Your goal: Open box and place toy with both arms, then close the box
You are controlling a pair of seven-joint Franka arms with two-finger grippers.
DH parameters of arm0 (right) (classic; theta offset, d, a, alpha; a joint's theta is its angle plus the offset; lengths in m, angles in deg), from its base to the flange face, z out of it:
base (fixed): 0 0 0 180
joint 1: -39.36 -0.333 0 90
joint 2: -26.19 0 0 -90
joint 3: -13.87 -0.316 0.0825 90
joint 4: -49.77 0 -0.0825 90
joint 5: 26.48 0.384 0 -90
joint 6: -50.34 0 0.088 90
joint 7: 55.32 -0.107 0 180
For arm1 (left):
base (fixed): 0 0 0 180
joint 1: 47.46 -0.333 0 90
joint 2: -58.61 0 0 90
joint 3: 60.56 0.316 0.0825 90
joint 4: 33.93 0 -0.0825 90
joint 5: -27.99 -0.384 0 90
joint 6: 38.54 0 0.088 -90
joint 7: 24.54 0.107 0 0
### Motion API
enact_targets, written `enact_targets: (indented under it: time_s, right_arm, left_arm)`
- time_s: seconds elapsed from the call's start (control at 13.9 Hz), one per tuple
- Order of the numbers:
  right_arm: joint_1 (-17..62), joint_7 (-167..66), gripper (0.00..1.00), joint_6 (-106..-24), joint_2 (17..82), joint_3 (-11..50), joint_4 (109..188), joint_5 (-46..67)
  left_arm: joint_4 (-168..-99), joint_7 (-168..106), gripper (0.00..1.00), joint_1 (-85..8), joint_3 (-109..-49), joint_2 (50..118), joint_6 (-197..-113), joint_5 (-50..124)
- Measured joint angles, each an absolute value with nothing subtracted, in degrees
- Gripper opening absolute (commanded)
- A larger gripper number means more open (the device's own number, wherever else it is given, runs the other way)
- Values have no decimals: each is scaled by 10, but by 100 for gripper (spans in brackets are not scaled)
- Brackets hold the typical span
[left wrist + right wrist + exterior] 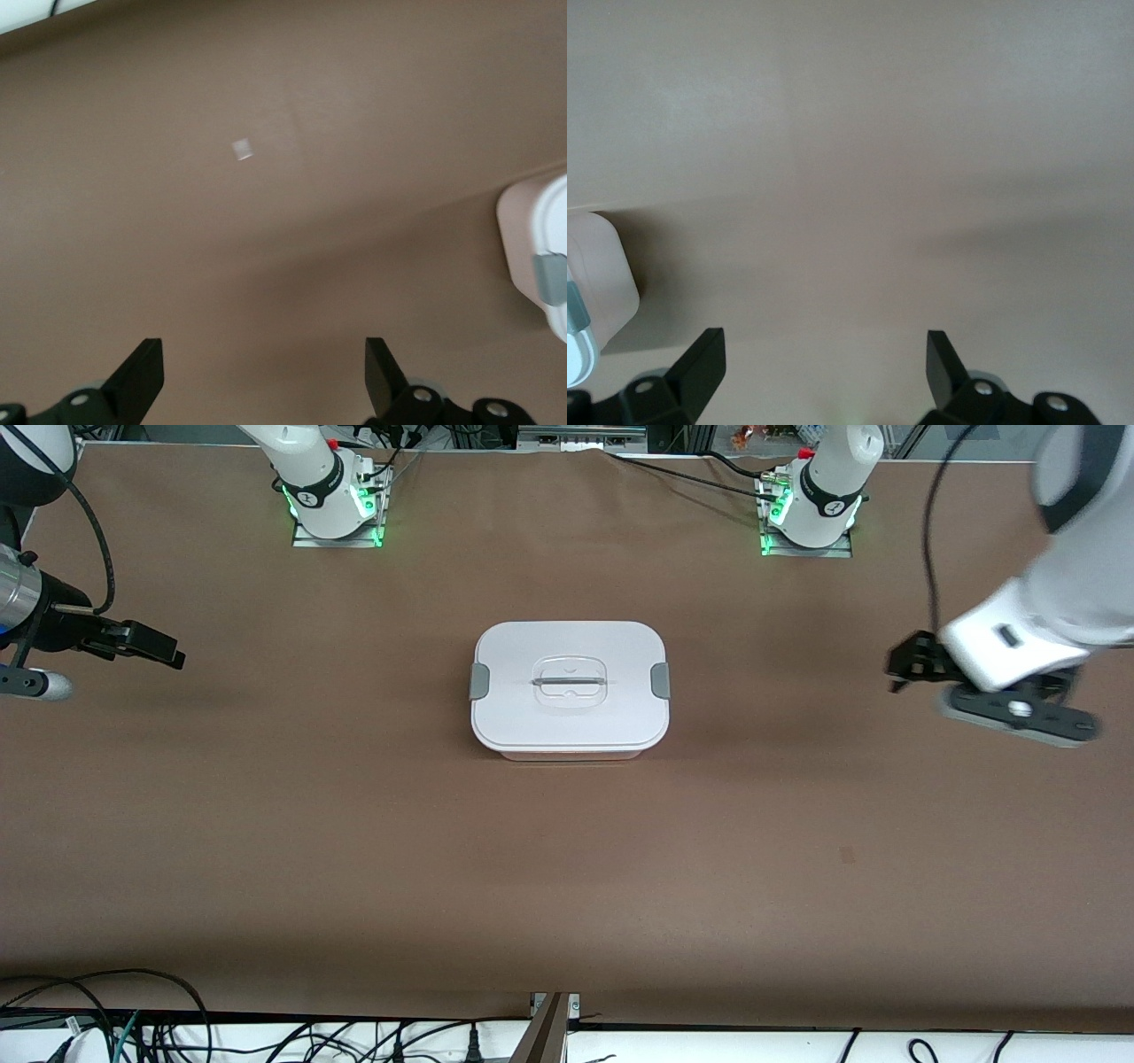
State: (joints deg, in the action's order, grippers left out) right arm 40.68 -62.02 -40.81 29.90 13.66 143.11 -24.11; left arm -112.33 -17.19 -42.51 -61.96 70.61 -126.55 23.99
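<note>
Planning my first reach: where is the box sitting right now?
In the front view the box sits mid-table, lid on, about midway between the open left gripper and the open right gripper, both held over bare table.

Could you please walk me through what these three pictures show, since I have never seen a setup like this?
Two white robot arms stand at a brown table. The wide picture comes from a high camera facing them; the other two come from cameras on each arm's wrist, looking down past its two black fingers. In the middle of the table sits a pink plastic box with its white lid on and a grey clip at each end. The left tool hangs over bare table toward the left arm's end; the right tool hangs over the right arm's end. Both are open and hold nothing. No toy appears in any picture.
</note>
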Motion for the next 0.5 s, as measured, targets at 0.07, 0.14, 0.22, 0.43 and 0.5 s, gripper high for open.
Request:
enact_targets:
  time_s: [0.07, 0.14, 0.22, 0.43, 0.5]
  right_arm:
    - [407, -620, 100, -408, 299, 137, 1427, -241]
    - [407, -620, 100, -408, 299, 137, 1423, -241]
    - [407, -618, 100, -408, 299, 137, 1421, -241]
    - [407, -608, 100, -408, 300, 137, 1420, -241]
    - [407, -608, 100, -408, 300, 137, 1420, -241]
  left_arm:
    - [-1151, -172, 100, -438, -620, 688, -1283, 240]
    - [-1187, -175, 100, -445, -620, 664, -1302, 240]
    - [-1223, -187, 100, -450, -620, 638, -1315, 240]
    - [-1281, -240, 100, -454, -621, 593, -1331, 240]
    - [-1284, -246, 100, -454, -623, 590, -1333, 240]
